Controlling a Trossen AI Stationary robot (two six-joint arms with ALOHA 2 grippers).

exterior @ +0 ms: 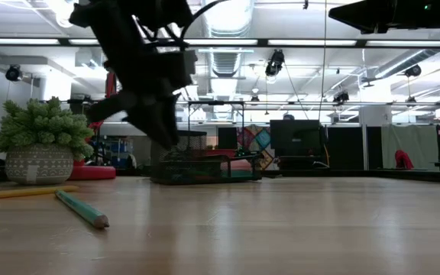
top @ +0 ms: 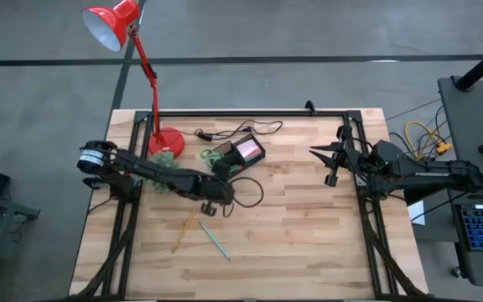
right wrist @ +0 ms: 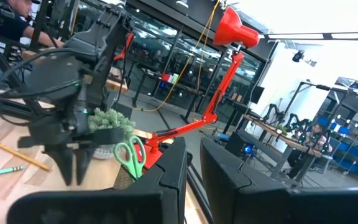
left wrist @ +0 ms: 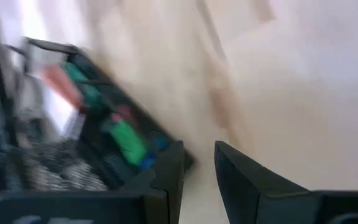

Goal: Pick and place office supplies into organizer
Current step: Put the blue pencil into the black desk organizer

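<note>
My left gripper [top: 210, 206] [left wrist: 199, 167] hangs open over bare wood, fingers pointing down, just on the near side of the organizer [top: 240, 152] [exterior: 205, 168]. It holds nothing. The black organizer contains a pink sticky-note pad [top: 247, 150] and green-handled scissors [right wrist: 130, 157] standing upright. A yellow pencil [top: 184, 230] [exterior: 21, 192] and a green pencil [top: 214, 241] [exterior: 82, 208] lie flat on the table nearer the front edge. A small green plant in a white dotted pot [exterior: 40, 149] stands to the left. My right gripper [top: 315, 153] [right wrist: 193, 152] waits at the table's right side, shut and empty.
A red desk lamp stands with its round base [top: 168, 140] at the far left, its arm rising beyond the far edge. A black cable [top: 241, 130] lies beyond the organizer. The middle and near right of the table [top: 309, 235] are bare wood.
</note>
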